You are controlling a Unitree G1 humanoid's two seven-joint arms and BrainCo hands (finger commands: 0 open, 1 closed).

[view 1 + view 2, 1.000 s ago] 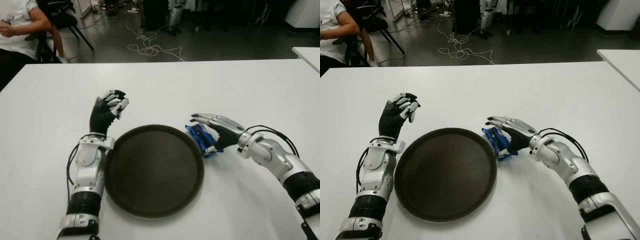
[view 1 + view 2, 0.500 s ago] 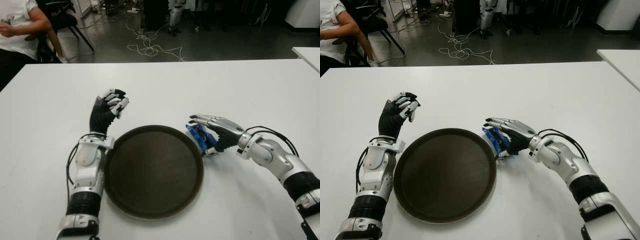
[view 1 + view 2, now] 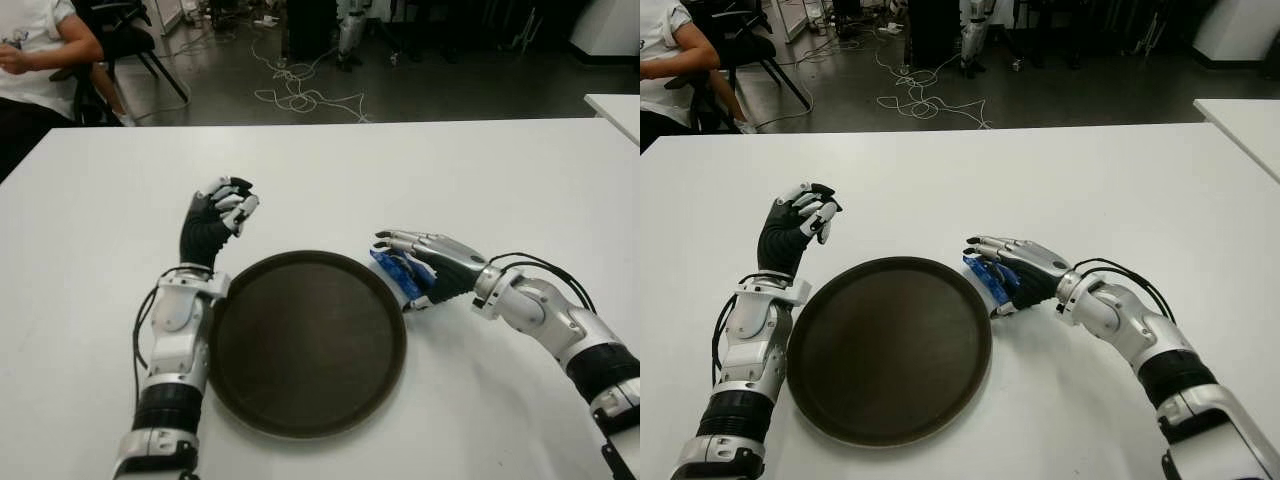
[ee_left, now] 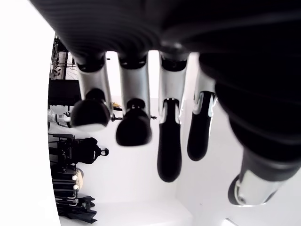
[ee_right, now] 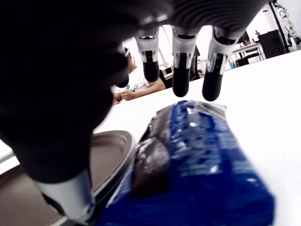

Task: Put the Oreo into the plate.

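Right hand (image 3: 425,268): we see fingers arched over the Oreo pack (image 3: 398,273), not clamped.
Risk: pack catches the plate (image 3: 300,340) rim.
Left hand (image 3: 215,220): curled, empty.

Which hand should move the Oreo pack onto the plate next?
The right hand. It is already over the blue Oreo pack, which lies on the table just off the plate's right rim. The left hand shows curled and empty on the plate's far left side.
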